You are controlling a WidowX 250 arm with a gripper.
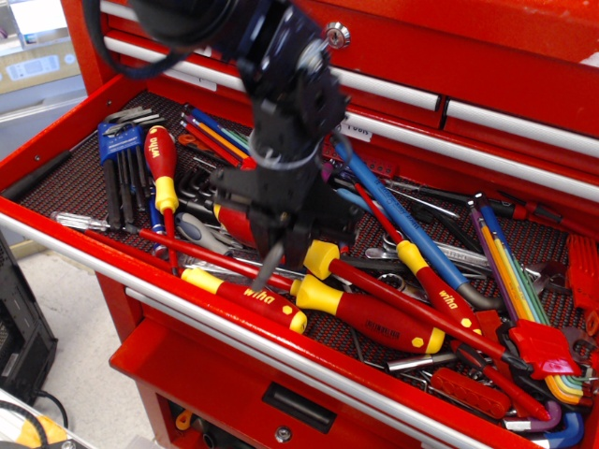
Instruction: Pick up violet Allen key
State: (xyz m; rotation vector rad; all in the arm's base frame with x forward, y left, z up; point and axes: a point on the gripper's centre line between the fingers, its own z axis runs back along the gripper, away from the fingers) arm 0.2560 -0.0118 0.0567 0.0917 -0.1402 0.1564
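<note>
Black claw (279,245) low over the middle of the open tool drawer, a little toward the front edge, fingers pointing down. Pressed close on the violet key (266,266), pinching it. Only the key's dark grey end visible, poking out below the fingers, slanting down and left toward the front edge. Violet shaft hidden behind the claw body. Cannot tell whether the grey tip touches the tools beneath.

Directly under the tip: a thin red shaft (211,253) running along the front edge. Just in front of that, near the front edge, a red and yellow screwdriver (245,296). To its right, a fatter red screwdriver (370,323), yellow collar close to the claw.

Behind and right of the claw: a long blue key (402,220), running diagonally from the back edge toward the right front. Near the right edge: a rainbow set (510,276) in a red holder (540,348). Near the left back corner: a blue holder (118,140) with dark keys hanging toward the front, and just beside it an upright-lying red and yellow driver (161,166).
</note>
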